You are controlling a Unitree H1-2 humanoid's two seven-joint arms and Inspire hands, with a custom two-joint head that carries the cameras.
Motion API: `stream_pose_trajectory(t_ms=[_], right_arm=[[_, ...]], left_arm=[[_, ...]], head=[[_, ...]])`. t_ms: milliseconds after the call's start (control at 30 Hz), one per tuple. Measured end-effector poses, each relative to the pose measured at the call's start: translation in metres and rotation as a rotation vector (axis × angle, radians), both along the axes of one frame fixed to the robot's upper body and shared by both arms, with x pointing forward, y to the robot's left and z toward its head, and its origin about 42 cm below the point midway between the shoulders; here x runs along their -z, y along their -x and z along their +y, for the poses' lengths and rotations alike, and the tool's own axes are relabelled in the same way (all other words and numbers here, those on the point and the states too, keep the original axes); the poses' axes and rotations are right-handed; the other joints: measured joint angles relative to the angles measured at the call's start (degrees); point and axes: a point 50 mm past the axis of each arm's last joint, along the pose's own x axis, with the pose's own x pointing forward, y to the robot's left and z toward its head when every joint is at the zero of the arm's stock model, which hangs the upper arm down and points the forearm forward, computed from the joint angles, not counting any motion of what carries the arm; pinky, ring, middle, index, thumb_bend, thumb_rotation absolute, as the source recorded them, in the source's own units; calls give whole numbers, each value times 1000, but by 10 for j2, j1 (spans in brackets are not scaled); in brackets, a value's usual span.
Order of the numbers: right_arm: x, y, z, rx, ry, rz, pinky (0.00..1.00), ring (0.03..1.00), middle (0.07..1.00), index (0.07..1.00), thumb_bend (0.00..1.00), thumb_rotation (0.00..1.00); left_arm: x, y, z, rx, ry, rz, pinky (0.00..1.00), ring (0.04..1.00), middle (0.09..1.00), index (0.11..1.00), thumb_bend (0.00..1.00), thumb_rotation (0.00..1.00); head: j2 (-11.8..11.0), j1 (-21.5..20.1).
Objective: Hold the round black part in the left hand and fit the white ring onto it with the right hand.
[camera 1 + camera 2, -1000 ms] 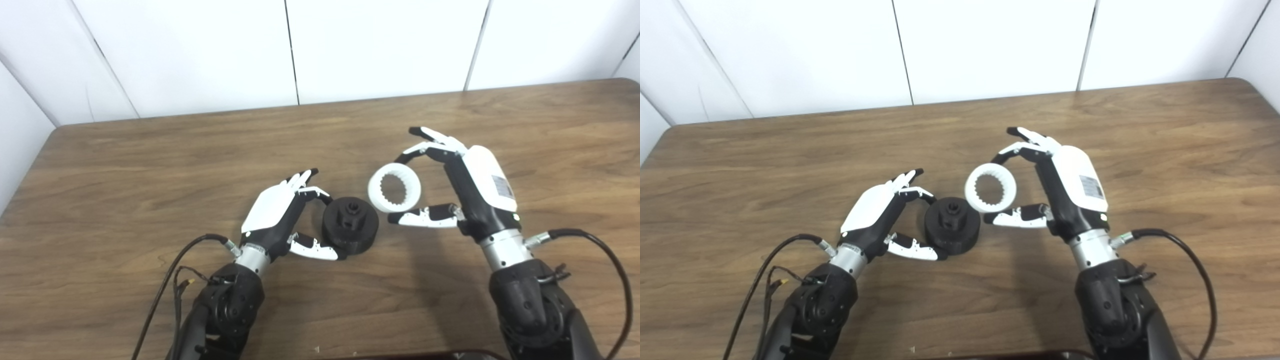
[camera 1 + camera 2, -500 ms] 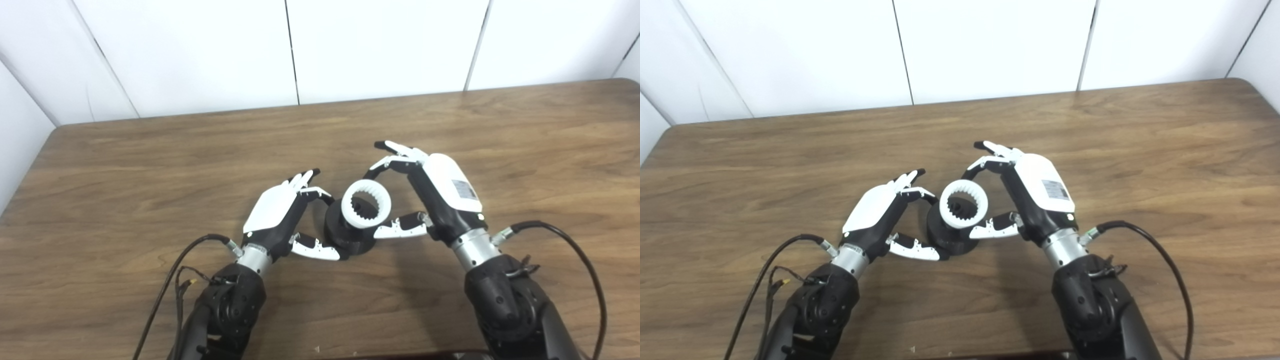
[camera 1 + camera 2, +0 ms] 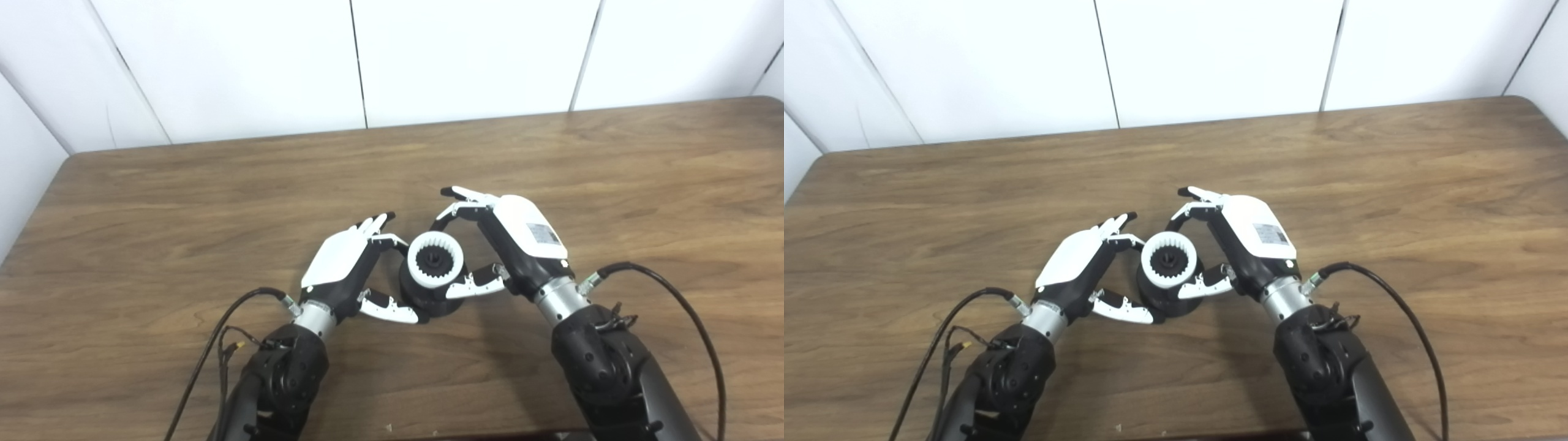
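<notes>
Lowered onto black part (image 3: 429,297), white ring (image 3: 433,268) stays pinched by right robot hand (image 3: 520,245) above wooden table (image 3: 153,202).

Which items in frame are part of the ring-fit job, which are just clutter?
In the job:
- round black part, on the table, left hand cupped round it
- white ring, held by the right hand directly over the black part

Not in the job:
- wooden table
- arm cables
- white wall panels
No loose clutter visible.
</notes>
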Motion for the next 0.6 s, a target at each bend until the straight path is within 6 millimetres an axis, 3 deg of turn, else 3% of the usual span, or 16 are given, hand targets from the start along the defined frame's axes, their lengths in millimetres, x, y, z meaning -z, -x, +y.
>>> stream_pose_trajectory(t_ms=[600], right_arm=[[-4,-11,-1,-36,42,-18,897,883,895,496,518,159]], left_arm=[[-1,-1,1,-10,-1,0,1000,1000,1000,631,966,312]], head=[[4,0]])
